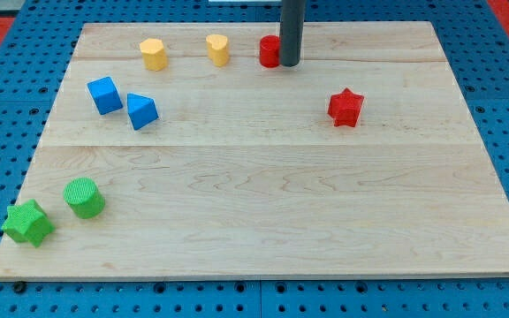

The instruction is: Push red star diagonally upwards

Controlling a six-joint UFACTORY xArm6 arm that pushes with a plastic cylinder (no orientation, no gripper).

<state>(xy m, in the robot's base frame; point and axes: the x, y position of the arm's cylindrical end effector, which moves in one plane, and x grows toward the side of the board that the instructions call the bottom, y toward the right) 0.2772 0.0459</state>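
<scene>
The red star [345, 108] lies on the wooden board [263, 212] at the view's upper right. My tip [289, 64] stands near the view's top centre, up and to the left of the star and well apart from it. It is right next to a red block [269, 51] whose shape is partly hidden by the rod; I cannot tell if they touch.
A yellow hexagon block [154, 54] and a yellow heart-like block [218, 49] sit at the top left. Two blue blocks [104, 94] [141, 111] lie at the left. A green cylinder [84, 197] and a green star [27, 222] lie at the bottom left.
</scene>
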